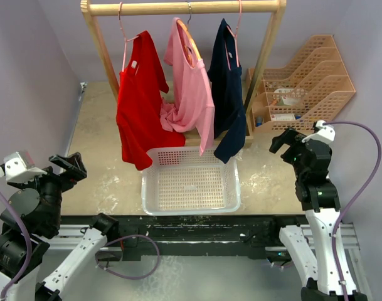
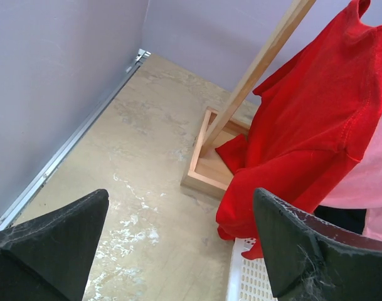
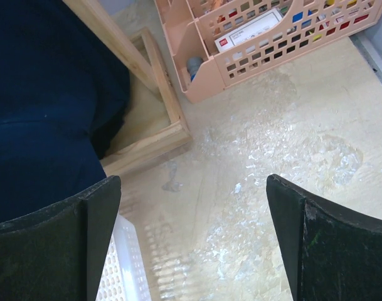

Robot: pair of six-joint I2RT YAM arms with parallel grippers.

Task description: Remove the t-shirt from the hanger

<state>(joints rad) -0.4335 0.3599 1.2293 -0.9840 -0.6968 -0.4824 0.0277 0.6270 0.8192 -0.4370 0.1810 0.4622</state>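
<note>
A wooden rack [image 1: 178, 8] holds three t-shirts on hangers: a red one [image 1: 139, 100] at the left, a pink one [image 1: 192, 88] in the middle, a navy one [image 1: 228, 88] at the right. The pink shirt hangs skewed on its wooden hanger [image 1: 189, 39]. My left gripper [image 1: 70, 165] is open and empty, high at the near left; its wrist view shows the red shirt [image 2: 316, 125]. My right gripper [image 1: 283, 140] is open and empty at the right of the rack; its wrist view shows the navy shirt [image 3: 46, 106].
A white perforated basket [image 1: 191, 182] lies on the table under the shirts, also in the left wrist view [image 2: 238, 276]. A peach file organizer [image 1: 303, 81] stands at the back right. Purple walls close the left and right sides.
</note>
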